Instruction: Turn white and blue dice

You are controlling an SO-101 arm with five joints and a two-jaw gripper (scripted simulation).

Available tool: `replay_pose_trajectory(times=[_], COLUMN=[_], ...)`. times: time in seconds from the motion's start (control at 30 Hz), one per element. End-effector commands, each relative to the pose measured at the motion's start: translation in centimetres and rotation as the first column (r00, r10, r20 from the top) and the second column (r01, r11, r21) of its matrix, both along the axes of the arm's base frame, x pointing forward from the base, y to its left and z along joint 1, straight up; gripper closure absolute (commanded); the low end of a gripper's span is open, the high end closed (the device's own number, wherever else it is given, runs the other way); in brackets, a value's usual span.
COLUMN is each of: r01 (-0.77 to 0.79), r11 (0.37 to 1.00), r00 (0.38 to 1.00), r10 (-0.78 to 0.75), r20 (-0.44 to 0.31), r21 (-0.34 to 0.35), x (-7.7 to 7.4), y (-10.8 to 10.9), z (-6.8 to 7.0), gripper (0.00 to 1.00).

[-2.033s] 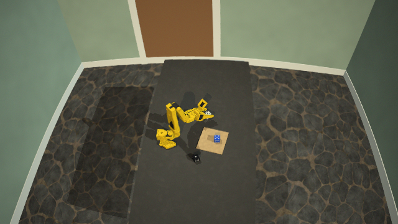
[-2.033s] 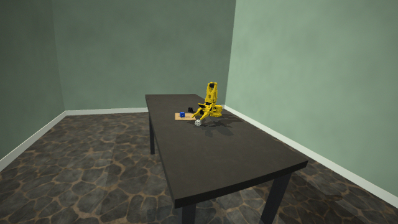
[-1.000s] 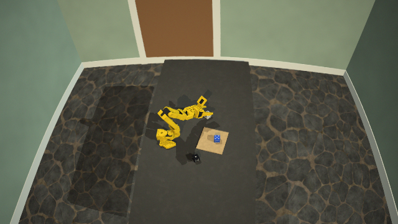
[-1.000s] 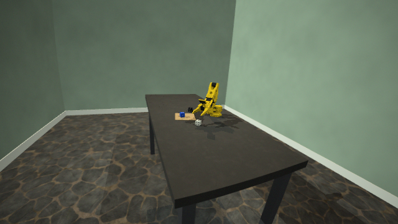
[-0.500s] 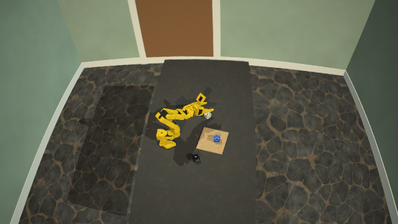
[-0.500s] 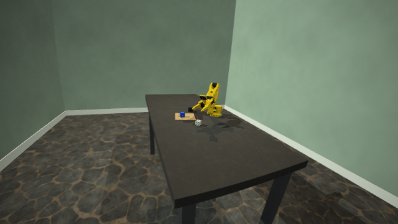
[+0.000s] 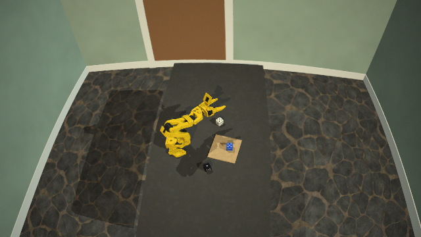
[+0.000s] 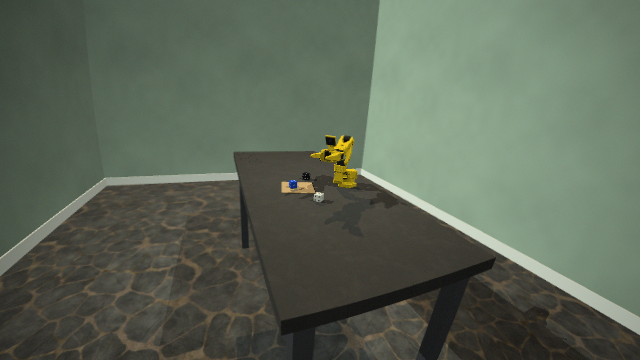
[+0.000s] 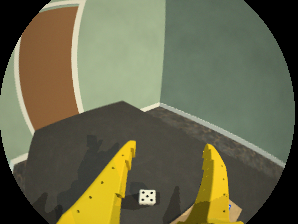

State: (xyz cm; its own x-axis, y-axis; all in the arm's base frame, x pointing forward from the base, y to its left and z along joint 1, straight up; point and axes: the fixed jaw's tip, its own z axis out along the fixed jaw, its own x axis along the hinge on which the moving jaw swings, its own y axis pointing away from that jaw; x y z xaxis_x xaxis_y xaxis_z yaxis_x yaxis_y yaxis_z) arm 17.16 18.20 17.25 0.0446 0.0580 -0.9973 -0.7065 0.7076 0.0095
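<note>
Hand (image 7: 221, 102) (image 8: 313, 156) (image 9: 171, 144) spread and unloaded; white die (image 7: 220, 121) (image 8: 319, 197) (image 9: 147, 197) off the mat (image 7: 217, 153) (image 8: 303, 189) (image 9: 239, 211), near the top view's centre.
Best lower squarely around it, grip opposite sides, then lift well above the mat's edge.
</note>
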Motion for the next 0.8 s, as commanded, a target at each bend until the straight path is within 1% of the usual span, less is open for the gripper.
replay_pose_trajectory(times=[0.0, 0.4, 0.63, 0.7, 0.77], r01=[0.008, 0.007, 0.006, 0.006, 0.004], r11=[0.999, 0.999, 1.0, 1.0, 1.0], r00=[0.999, 0.999, 1.0, 1.0, 1.0], r10=[-0.01, -0.009, -0.006, -0.006, -0.005], r20=[0.05, 0.042, 0.001, 0.001, -0.019], r21=[0.043, 0.035, -0.002, -0.002, -0.019], x=[-0.13, -0.03, 0.42, 0.42, 0.61], y=[-0.41, -0.3, 0.22, 0.22, 0.45], z=[1.57, 1.61, 1.61, 1.61, 1.61], gripper=[0.65, 0.65, 0.65, 0.65, 0.65])
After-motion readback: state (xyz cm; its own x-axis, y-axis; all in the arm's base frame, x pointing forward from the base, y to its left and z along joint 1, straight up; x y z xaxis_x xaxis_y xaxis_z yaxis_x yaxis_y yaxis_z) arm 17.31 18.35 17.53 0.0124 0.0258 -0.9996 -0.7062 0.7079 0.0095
